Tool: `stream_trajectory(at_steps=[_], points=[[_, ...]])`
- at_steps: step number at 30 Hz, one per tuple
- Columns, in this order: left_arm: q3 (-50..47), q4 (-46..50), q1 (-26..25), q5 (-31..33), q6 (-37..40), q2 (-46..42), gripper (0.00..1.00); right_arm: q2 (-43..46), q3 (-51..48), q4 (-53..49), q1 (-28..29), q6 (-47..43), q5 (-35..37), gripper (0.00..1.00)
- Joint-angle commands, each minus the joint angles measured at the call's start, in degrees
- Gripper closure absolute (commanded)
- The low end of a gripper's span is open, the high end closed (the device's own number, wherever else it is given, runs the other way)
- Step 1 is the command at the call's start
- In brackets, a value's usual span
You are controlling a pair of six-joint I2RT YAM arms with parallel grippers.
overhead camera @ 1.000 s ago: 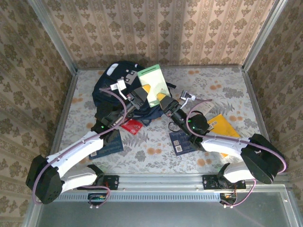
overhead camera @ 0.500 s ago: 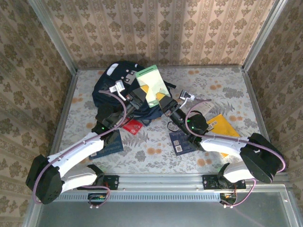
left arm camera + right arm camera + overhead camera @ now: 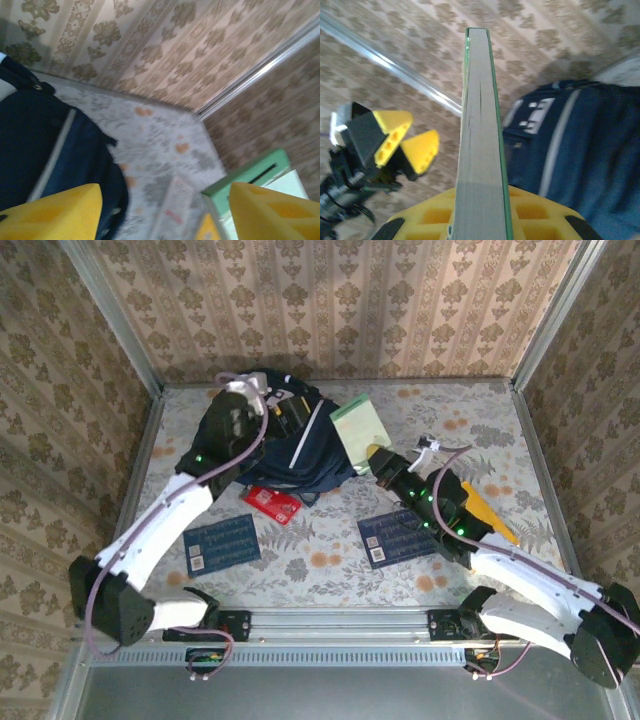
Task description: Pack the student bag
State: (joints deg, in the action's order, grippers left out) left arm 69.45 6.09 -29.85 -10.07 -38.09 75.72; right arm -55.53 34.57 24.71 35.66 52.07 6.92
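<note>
The right gripper (image 3: 380, 457) is pinching the green book (image 3: 358, 422) by its near end, the book standing on edge with its long axis running away from the arm. The student bag (image 3: 285, 455) is lying on the worktop (image 3: 450, 410) just to the book's left, toward the far-left corner. The left gripper (image 3: 165, 200) is hovering over the bag's upper part, jaws gaping wide, nothing between them. So the book is needing to swing left, I reckon.
</note>
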Motion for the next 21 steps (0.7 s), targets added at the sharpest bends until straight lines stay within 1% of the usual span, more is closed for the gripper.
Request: stream_trajectory(at_steps=[1, 2, 4, 6, 8, 9, 12, 14, 17, 19, 21], points=[[5.6, 15.1, 3.3, -6.1, 12.6, 9.1, 0.29, 0.4, 0.4, -12.5, -7.0, -2.0, -8.5, 1.00], [8.5, 17.1, 5.9, -9.1, 13.7, 12.7, 0.29, -0.1, 0.5, -13.0, -8.3, -2.1, -12.5, 1.00], [14.4, 19.9, 7.7, -15.1, 16.9, 19.4, 0.29, -0.9, 1.2, -16.1, -9.7, -3.7, -15.5, 1.00], [20.9, 24.3, 8.5, -19.0, 20.2, 26.3, 0.31, -1.5, 2.1, -19.3, -9.9, -6.0, -17.2, 1.00], [26.6, 26.7, 9.0, -24.4, 23.2, 32.6, 0.33, -1.7, 2.4, -20.7, -10.2, -8.3, -20.0, 1.00], [29.0, 28.0, 9.1, -25.8, 24.1, 35.0, 0.34, -1.8, 2.6, -21.4, -10.2, -8.9, -20.7, 1.00], [35.2, 31.2, 9.4, -28.5, 26.4, 41.5, 0.37, -2.1, 4.8, -27.3, -10.2, -7.8, -19.9, 1.00], [36.8, 31.1, 10.0, -28.0, 26.3, 44.2, 0.38, 0.3, 4.0, -28.2, -10.2, -8.1, -18.8, 1.00], [38.1, 30.0, 10.3, -31.3, 25.2, 46.9, 0.43, 4.8, 2.3, -27.8, -10.2, -15.2, -19.7, 1.00], [38.3, 29.3, 10.4, -32.9, 24.7, 47.9, 0.46, 4.6, 3.7, -30.7, -10.7, -18.7, -20.6, 1.00], [37.6, 28.3, 10.3, -33.2, 24.1, 48.1, 0.47, 2.3, 5.2, -32.6, -11.5, -20.4, -22.5, 1.00]])
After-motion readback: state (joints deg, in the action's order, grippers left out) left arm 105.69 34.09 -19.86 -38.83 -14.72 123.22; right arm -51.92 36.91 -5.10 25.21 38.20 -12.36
